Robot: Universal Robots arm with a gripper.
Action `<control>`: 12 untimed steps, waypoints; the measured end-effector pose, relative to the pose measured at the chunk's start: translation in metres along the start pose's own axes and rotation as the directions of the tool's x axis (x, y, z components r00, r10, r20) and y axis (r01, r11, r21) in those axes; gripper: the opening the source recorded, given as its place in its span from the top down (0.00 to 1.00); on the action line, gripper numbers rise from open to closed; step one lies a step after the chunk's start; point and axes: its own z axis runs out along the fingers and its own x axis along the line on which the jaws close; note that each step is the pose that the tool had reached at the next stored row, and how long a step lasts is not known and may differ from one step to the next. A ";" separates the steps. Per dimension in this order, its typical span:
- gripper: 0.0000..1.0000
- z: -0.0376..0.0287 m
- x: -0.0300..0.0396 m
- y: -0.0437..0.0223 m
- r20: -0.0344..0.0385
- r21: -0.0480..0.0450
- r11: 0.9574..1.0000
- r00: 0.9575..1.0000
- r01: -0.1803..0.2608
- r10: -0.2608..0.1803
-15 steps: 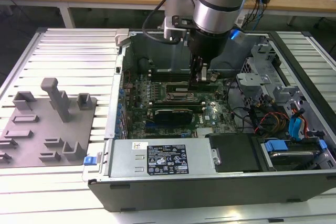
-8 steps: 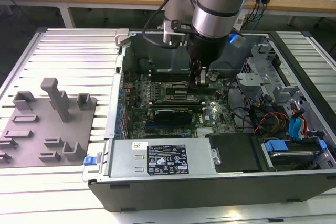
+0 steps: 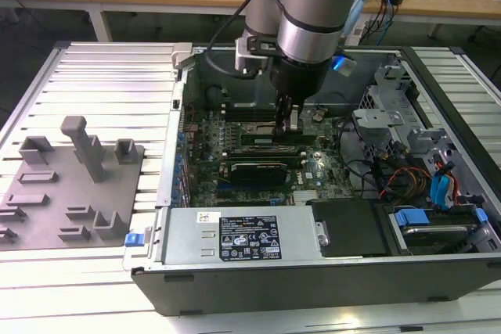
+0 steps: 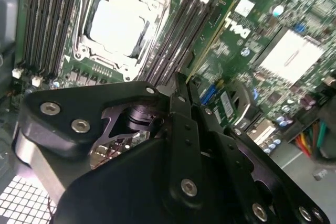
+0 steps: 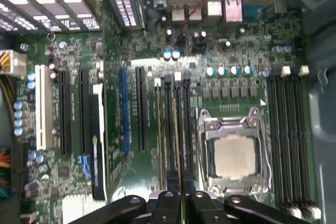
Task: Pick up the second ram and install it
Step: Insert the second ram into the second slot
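My gripper (image 5: 178, 195) is shut on the second ram (image 5: 175, 140), a thin green stick seen edge-on. The stick stands over the black memory slots (image 5: 185, 124) beside the processor socket (image 5: 233, 156). Whether it is seated in a slot I cannot tell. In the second wrist view the gripper (image 4: 184, 83) pinches the middle of the ram (image 4: 212, 38), which runs along the slots next to the socket (image 4: 118, 24). In the exterior view the gripper (image 3: 288, 121) reaches down into the open computer case (image 3: 313, 287), over the motherboard's middle.
Another thin stick (image 5: 159, 129) stands in a nearby slot. A wide black block (image 3: 254, 170) lies on the board near the power supply (image 3: 235, 236). Drive cages and cables (image 3: 415, 170) fill the exterior view's right. A grey fixture (image 3: 70, 177) sits at the left.
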 end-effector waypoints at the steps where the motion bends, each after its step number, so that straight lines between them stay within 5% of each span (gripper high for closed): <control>1: 0.87 0.0020 0.0003 0.0040 0.000 0.000 1.000 1.000 0.000 0.000; 4: 0.87 0.0072 0.0005 0.0099 0.000 0.000 1.000 1.000 0.000 0.000; 12: 0.87 0.0171 0.0006 0.0094 0.000 0.000 1.000 1.000 0.000 0.000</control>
